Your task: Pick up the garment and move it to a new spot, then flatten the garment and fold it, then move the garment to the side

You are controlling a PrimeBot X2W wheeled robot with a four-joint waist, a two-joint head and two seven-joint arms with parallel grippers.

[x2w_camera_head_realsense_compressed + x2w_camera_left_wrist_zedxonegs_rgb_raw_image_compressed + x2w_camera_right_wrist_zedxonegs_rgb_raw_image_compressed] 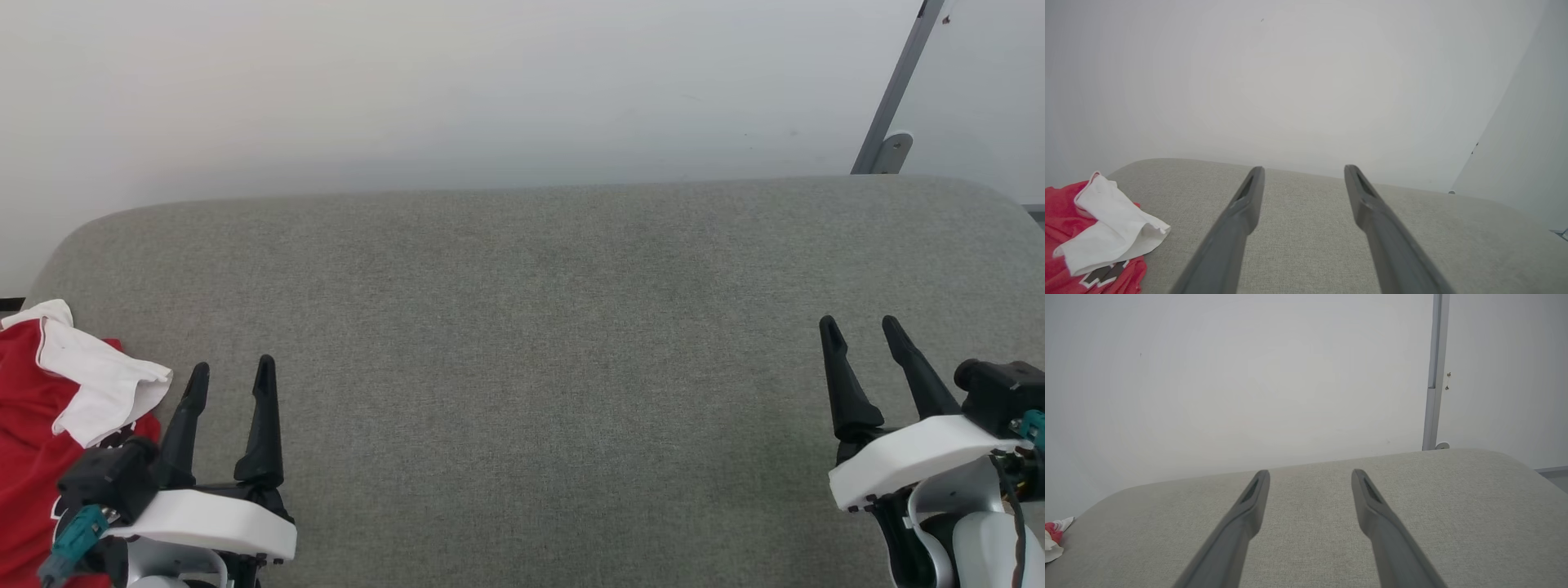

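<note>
The garment (pixel 33 433), a red jersey with a white sleeve folded over it, lies crumpled at the left edge of the grey cushioned surface (pixel 539 343). In the left wrist view the garment (pixel 1090 232) sits at the lower left, with a bit of black white-outlined lettering showing. A small part of the garment (pixel 1053 535) peeks in at the far left of the right wrist view. My left gripper (pixel 231 371) stands open just right of the garment, not touching it. My right gripper (pixel 859 325) is open at the lower right, holding nothing.
A pale wall rises behind the cushioned surface. A grey metal post (pixel 894 98) with a foot bracket leans at the back right. The surface's rounded far edge runs across the head view.
</note>
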